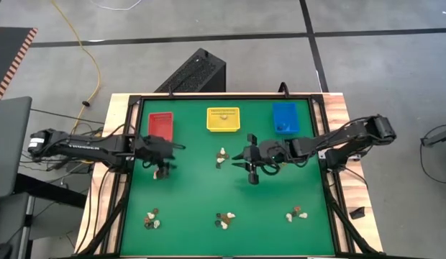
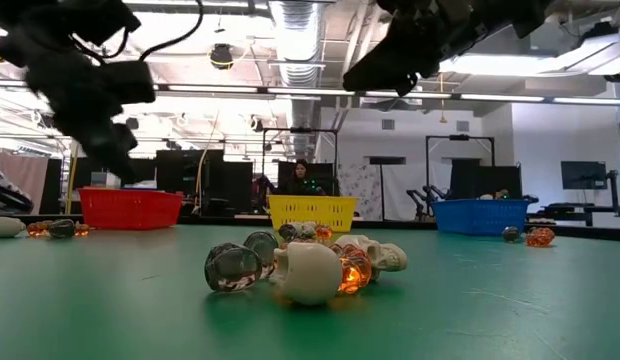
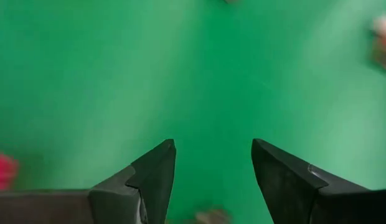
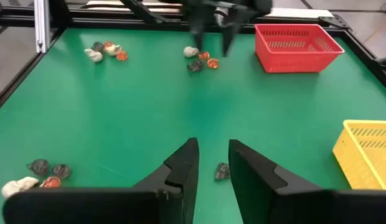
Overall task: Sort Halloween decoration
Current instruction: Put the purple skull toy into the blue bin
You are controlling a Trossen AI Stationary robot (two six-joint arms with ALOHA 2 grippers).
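Note:
The Halloween decoration lies in small heaps of cream, orange and dark trinkets on the green mat: one below the yellow bin (image 1: pixel 221 157), one under the left arm (image 1: pixel 162 173), three along the near edge (image 1: pixel 151 219) (image 1: pixel 224 219) (image 1: pixel 296 214). My left gripper (image 3: pixel 213 155) hovers open over the mat above its heap (image 4: pixel 199 59), near the red bin. My right gripper (image 4: pixel 213 155) is open at mid-table (image 1: pixel 252 171), and one dark trinket (image 4: pixel 222 171) lies on the mat just past the gap between its fingertips, untouched.
Three bins stand in a row at the far edge: red (image 1: pixel 160 126), yellow (image 1: pixel 223 119), blue (image 1: pixel 285 118). A black frame (image 1: pixel 129 165) borders the mat. Bare mat spreads between the heaps. A person (image 2: pixel 302 175) sits in the room beyond the table.

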